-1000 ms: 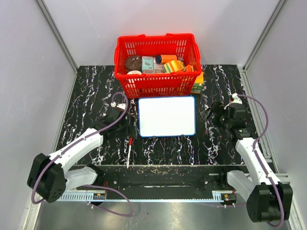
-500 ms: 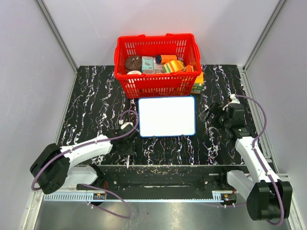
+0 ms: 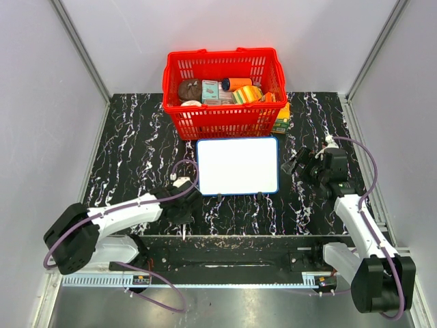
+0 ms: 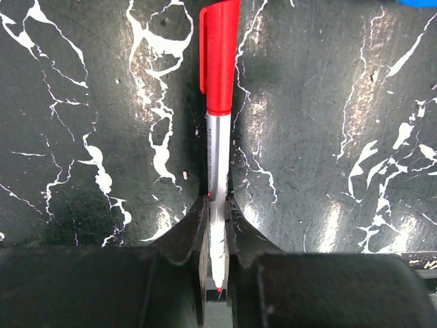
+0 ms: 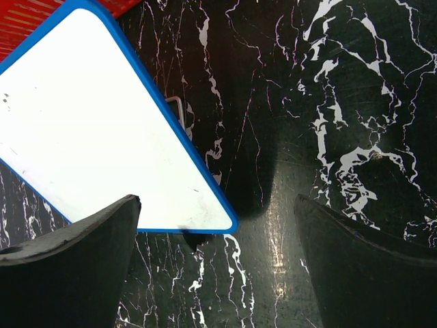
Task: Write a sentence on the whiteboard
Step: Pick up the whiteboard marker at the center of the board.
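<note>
1. Left arm [image 3: 126, 213]: laid low from its base at the near-left corner, with the forearm run to the right across the near part of the table [image 3: 123, 150].
2. Left gripper [image 4: 217, 205]: pointed down at the table and clenched on the marker [image 4: 218, 102]. Both fingers are pressed against the grey barrel, towards its plain end.
3. Marker: red-capped, with the cap directed away from the fingers over the black marbled surface. Whether the barrel rests on the table cannot be told.
4. Right arm [image 3: 358, 215]: raised from its base at the near-right corner, with the forearm extended away along the right side and the wrist turned to the left.
5. Right gripper [image 5: 217, 205]: released, fingers spread wide, nothing held between them.
6. Whiteboard [image 3: 237, 166]: laid flat at the middle of the table, just in front of the red basket [image 3: 225, 121]. Its face is seen as plain white.
7. Whiteboard relative to grippers: its near-left corner is found near the left gripper but apart from it. Its right edge is faced by the right gripper, with bare table between them.
</note>
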Robot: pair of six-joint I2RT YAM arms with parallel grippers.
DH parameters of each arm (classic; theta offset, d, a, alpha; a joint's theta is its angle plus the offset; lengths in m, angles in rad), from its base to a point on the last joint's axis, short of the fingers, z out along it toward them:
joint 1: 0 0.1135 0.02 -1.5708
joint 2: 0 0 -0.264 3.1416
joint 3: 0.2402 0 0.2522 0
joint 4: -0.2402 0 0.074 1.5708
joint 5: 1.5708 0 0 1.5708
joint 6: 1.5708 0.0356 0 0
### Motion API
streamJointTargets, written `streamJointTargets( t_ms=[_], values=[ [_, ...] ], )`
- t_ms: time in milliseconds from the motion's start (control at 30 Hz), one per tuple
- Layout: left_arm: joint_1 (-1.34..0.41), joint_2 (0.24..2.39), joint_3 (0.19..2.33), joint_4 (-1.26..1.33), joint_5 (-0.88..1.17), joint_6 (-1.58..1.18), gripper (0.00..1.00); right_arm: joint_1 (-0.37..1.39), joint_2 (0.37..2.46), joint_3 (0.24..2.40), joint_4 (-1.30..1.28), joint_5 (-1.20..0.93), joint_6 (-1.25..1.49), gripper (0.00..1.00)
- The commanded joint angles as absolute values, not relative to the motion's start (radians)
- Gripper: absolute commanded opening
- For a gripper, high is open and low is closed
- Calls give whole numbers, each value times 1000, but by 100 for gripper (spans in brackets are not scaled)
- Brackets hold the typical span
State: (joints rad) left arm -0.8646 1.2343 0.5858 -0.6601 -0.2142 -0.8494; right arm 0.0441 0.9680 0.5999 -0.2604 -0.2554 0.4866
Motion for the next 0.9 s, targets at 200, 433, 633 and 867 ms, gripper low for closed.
streamJointTargets(
  t_ms=[200, 433, 633, 867],
  values=[
    [-891, 955, 661, -825, -270, -847, 0, 46, 904, 650, -288, -405, 457, 100],
    [-902, 695, 680, -649, -60, -709, 0, 76, 845, 675, -218, -627, 494, 100],
    [-907, 710, 666, -402, 153, -660, 0, 282, 837, 661, -31, -689, 613, 100],
    [-948, 810, 715, -226, 253, -640, 0, 428, 890, 563, 349, -819, 836, 100]
  ],
)
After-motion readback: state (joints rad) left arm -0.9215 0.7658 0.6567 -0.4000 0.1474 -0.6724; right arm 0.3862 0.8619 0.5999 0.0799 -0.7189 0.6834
